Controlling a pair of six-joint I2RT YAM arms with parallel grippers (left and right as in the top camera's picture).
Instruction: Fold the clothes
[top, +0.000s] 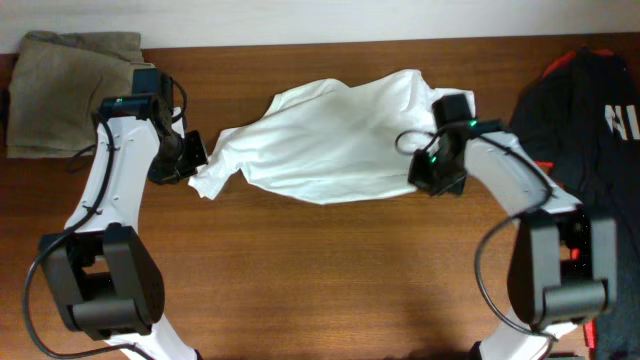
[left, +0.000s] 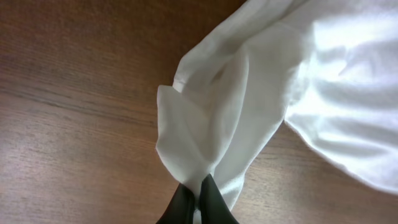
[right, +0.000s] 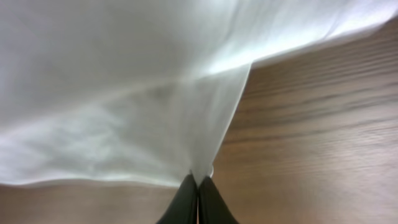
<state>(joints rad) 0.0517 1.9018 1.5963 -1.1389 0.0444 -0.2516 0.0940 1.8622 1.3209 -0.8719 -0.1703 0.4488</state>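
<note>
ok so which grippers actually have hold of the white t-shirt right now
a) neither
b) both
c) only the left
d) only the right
B: the left gripper is pinched shut on a fold at one end of the white T-shirt, and the right gripper is shut on fabric at the other end, each seen in its own wrist view.

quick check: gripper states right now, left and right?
left gripper: closed, pinching a bunched edge of the white T-shirt.
right gripper: closed, pinching the same shirt's fabric.
</note>
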